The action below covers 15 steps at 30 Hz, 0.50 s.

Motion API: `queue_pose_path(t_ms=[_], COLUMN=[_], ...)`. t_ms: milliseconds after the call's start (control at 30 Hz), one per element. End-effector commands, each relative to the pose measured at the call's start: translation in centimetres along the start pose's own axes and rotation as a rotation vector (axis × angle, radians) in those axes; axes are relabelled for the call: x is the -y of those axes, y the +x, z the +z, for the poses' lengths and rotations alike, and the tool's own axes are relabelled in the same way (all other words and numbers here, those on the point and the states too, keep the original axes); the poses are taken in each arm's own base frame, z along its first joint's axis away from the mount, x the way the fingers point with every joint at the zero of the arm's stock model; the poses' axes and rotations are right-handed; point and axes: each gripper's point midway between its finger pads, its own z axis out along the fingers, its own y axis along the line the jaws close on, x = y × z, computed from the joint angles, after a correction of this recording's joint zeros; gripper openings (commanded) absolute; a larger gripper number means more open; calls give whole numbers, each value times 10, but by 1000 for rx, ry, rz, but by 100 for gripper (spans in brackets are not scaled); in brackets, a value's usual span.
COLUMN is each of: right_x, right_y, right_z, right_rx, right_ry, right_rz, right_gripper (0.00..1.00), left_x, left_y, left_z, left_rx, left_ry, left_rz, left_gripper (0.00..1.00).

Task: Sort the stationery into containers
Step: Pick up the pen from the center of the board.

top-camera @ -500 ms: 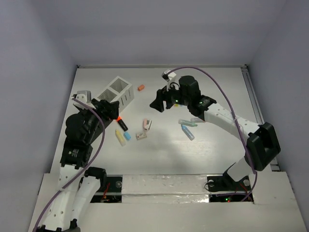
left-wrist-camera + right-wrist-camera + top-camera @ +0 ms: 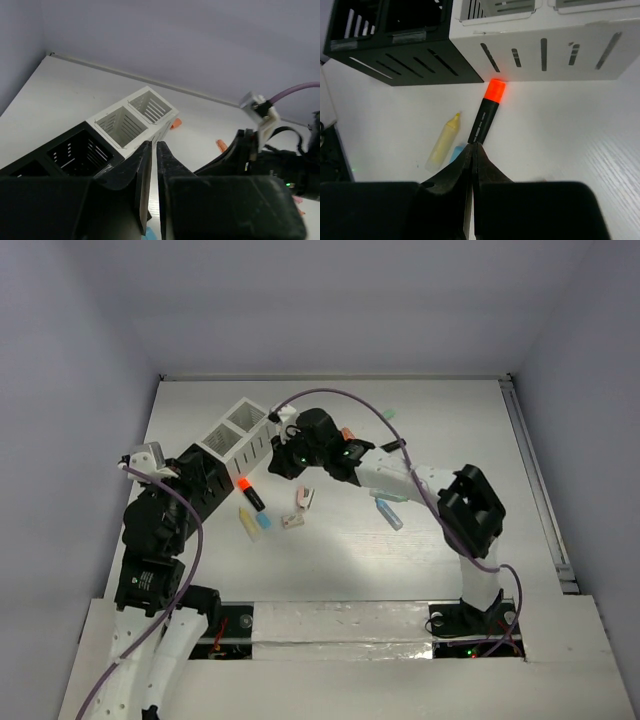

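- The right arm has swung from mid-frame across to the upper left of the top view. The left arm has pulled back toward the lower left.
- The right gripper (image 2: 471, 148) has its fingers pressed together with nothing between them. The left gripper (image 2: 153, 150) is likewise closed and empty, looking out over the black container (image 2: 70, 152) and the white container (image 2: 131, 116).
- The black marker (image 2: 483, 121) lies flat on the table straight ahead of the right fingertips, its tail end just beside them in the right wrist view.
- Its long axis runs from lower centre of that frame up and slightly right. The orange cap (image 2: 495, 90) ends at the foot of the white container's slatted wall.
- A yellow highlighter (image 2: 442, 143) lies just left of the marker, roughly parallel and apart from it.
- The right arm looks better placed for this piece. Its finger seam nearly follows the marker's length, so the fingers would probably close across the barrel.
- They must spread first, and the cap's closeness to the wall favours gripping the black body.
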Motion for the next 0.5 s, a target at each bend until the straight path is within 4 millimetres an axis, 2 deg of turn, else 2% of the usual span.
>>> queue_pose_path(t_ms=[0, 33, 67, 100, 167, 200, 267, 300, 400, 433, 467], right_x=[2, 2, 7, 8, 13, 14, 7, 11, 3, 12, 7], right_y=[-9, -5, 4, -2, 11, 10, 24, 32, 42, 45, 48], right_z=[17, 23, 32, 35, 49, 52, 65, 69, 82, 88, 91], right_rx=[4, -7, -31, -26, -57, -55, -84, -102, -118, -116, -116], right_ry=[69, 78, 84, 88, 108, 109, 98, 109, 135, 170, 171], right_rz=[-20, -26, -28, -35, -37, -36, -43, -43, -91, -98, -109], right_gripper=[13, 19, 36, 43, 52, 55, 56, 57, 63, 65, 67], left_x=[-2, -3, -1, -1, 1, 1, 1, 1, 3, 4, 4], left_y=[-27, -26, -26, -25, -25, -25, -26, -26, -26, -26, -26], left_z=[-8, -9, -10, -10, -11, -12, -13, -13, -13, -13, -13], left_rx=[82, 80, 79, 77, 76, 77, 79, 80, 81, 81, 79], left_ry=[-32, -36, -28, -28, -17, -19, -15, -15, -3, 3, 4], left_rz=[-14, -14, -18, -16, -14, -14, -15, -15, -15, -15, -13], left_gripper=[7, 9, 13, 23, 32, 39, 45, 49, 63, 64, 64])
